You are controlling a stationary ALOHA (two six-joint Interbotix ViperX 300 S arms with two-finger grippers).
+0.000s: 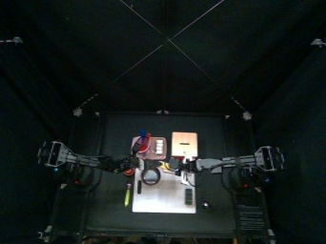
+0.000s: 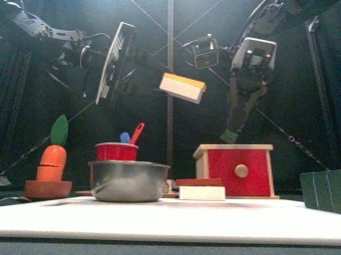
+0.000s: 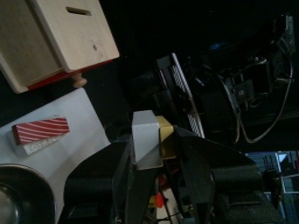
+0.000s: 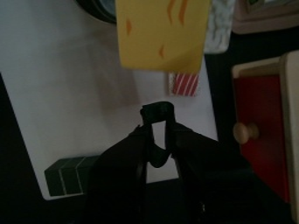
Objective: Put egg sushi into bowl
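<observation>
The egg sushi, a white rice block with a yellow top, hangs high above the table between the two arms. In the left wrist view the egg sushi sits between the two jaws of my left gripper, which is shut on it. My right gripper points down at the table just short of the egg sushi and does not touch it. The bowl, round and grey, stands on the white mat below and to the left of the sushi; from above the bowl lies near the table's middle.
A red box with a wooden lid stands right of the bowl. A pink-and-white sushi piece lies in front of it. A red cup and a carrot stand at the left.
</observation>
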